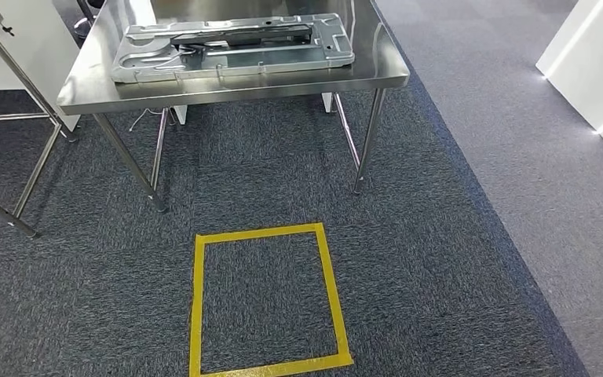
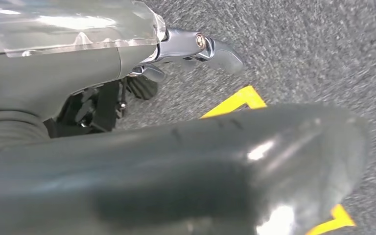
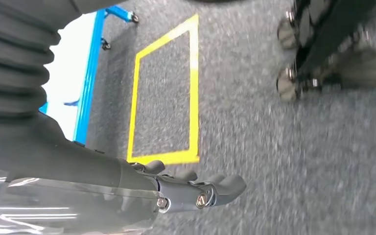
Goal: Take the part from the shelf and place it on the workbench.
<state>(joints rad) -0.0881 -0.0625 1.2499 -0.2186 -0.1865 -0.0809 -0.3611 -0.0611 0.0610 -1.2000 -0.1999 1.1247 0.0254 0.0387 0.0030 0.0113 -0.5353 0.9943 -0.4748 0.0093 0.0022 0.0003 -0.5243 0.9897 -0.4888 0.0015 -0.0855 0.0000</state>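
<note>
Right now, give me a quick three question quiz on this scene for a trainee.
1. True or false: the metal part lies on the steel table.
2. What colour is the tape square on the carpet? A red, B yellow, C white.
3. Fill in: the left robot hand holds ____.

Key: 1 true; 2 B; 3 nothing.

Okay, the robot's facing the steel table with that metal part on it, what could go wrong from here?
1. The metal part already covers much of the steel table, so another part set there may land on it or overhang an edge.
2. The table's legs stand just beyond the yellow floor square; stepping past it risks a bump.
3. The left hand and right hand hang low, holding nothing.
</note>
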